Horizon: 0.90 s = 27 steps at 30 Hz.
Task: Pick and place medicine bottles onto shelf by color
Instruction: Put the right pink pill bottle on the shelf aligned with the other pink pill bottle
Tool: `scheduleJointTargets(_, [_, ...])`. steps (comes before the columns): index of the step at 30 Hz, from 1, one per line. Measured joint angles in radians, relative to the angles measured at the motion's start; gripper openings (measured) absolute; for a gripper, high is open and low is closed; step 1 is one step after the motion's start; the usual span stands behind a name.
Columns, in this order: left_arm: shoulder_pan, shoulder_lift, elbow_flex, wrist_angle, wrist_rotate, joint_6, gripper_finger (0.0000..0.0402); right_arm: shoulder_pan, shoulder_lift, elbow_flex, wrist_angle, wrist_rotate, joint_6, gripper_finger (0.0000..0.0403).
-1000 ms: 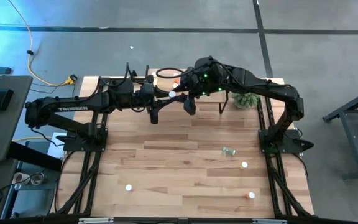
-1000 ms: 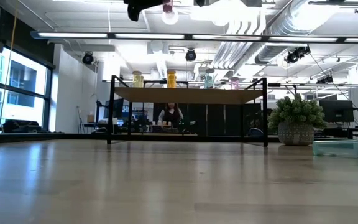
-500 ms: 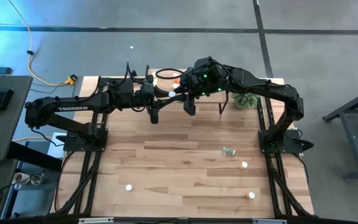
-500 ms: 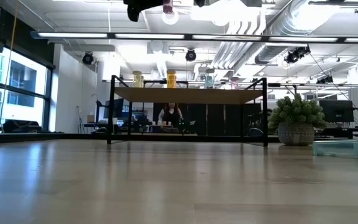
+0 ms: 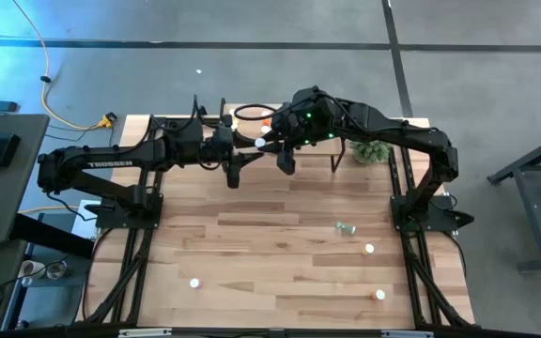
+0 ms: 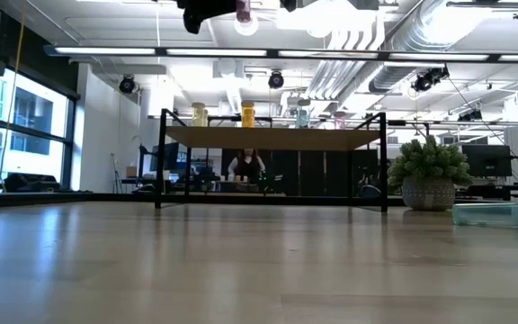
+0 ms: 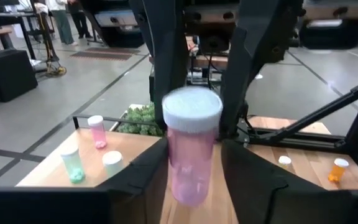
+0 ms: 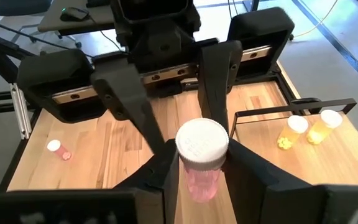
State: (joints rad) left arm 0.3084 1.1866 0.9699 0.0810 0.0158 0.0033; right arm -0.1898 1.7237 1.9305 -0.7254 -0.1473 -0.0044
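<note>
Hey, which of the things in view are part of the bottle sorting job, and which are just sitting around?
Job: pink bottle between the left end effector and right end effector above the table; shelf; bottles on it; loose bottles on the table.
Just lying about: potted plant; person beyond the table.

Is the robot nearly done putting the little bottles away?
About halfway. Several small white-capped bottles already stand on the light-wood shelf. A pink translucent bottle is up in the air, gripped by the right gripper, with the left gripper around it too. Four loose bottles wait on the wooden table.
</note>
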Motion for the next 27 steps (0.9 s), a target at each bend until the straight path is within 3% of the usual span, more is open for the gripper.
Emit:
scheduleJointTargets(11, [0.001,-0.001,0.000,-0.006,-0.074,-0.034,0.0213,-0.044,-0.086,0.000,-0.063,0.070,-0.002,0.0094])
scheduleJointTargets(23, [0.001,-0.001,0.000,-0.006,-0.081,-0.026,0.0214,-0.108,-0.281,-0.001,-0.196,0.291,-0.119,0.0094])
scheduleJointTargets(27, [0.001,-0.001,0.000,-0.006,-0.080,-0.026,0.0214,-0.137,-0.384,-0.159,-0.165,0.330,-0.103,0.0094])
